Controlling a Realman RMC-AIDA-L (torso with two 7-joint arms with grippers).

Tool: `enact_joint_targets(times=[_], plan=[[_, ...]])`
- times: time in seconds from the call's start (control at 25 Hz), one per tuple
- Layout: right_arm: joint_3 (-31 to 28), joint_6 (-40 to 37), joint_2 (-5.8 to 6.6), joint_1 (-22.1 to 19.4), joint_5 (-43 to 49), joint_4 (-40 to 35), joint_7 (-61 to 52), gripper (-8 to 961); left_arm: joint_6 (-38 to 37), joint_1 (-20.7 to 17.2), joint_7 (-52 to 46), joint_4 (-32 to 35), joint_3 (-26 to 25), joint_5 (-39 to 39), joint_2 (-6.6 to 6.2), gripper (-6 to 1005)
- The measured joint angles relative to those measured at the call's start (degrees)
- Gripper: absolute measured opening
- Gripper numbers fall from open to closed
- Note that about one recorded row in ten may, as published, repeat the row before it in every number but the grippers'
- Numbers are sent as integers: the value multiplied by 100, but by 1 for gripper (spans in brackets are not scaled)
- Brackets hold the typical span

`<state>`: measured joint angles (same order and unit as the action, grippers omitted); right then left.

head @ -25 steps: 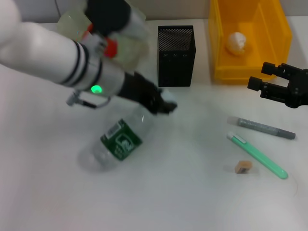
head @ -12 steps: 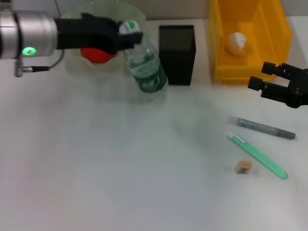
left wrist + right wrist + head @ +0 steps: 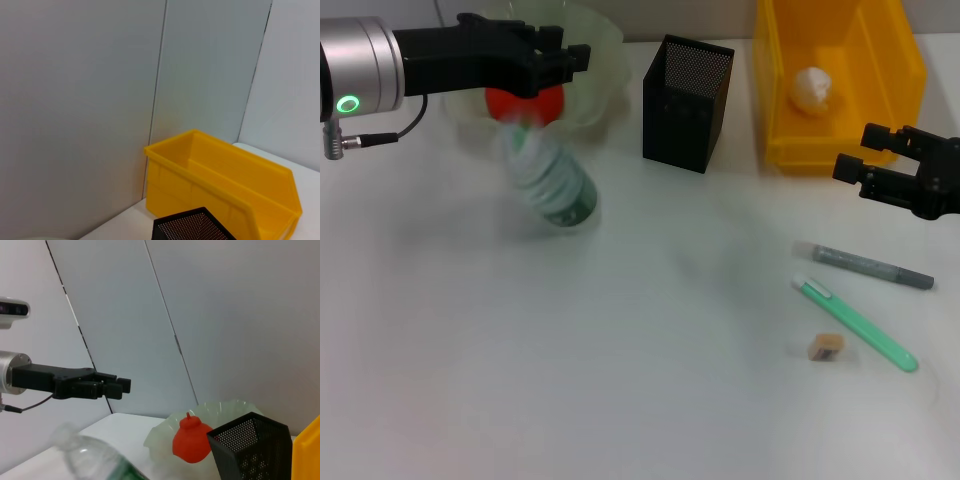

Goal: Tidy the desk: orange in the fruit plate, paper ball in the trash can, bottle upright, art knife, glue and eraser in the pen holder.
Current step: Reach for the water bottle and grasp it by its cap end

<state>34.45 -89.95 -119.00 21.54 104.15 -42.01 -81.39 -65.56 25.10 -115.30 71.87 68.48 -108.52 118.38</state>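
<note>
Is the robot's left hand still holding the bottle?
Apart. The right wrist view shows the left gripper up in the air, with clear wall between it and the bottle below. In the head view the bottle looks blurred, free of the fingers.

1 bottle (image 3: 548,182), 1 orange (image 3: 516,104), 2 pens (image 3: 865,266), 1 eraser (image 3: 825,347)

Lighting's bright and even overhead as far as we can tell, so the white table (image 3: 620,380) reads a bit washed out and shadows are faint, just soft grey smudges by the pen holder (image 3: 686,102) and under the bottle (image 3: 548,180). The bottle is the one properly smeared thing for us, motion-blurred in the head view and again in the right wrist view (image 3: 95,455). The pen holder and the eraser (image 3: 825,346) look reasonably crisp. The wall panels (image 3: 75,100) are flat grey, no glare that we can spot.
</note>
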Motion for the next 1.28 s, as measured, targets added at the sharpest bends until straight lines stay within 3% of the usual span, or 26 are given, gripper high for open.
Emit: enact_joint_targets(times=[0.52, 1.28], plan=[[0, 20, 0, 39, 0, 35, 21, 773, -3, -65, 198, -87, -8, 28, 9, 111], [0, 66, 0, 102, 0, 36, 28, 773, 47, -9, 282, -237, -10, 33, 14, 132]])
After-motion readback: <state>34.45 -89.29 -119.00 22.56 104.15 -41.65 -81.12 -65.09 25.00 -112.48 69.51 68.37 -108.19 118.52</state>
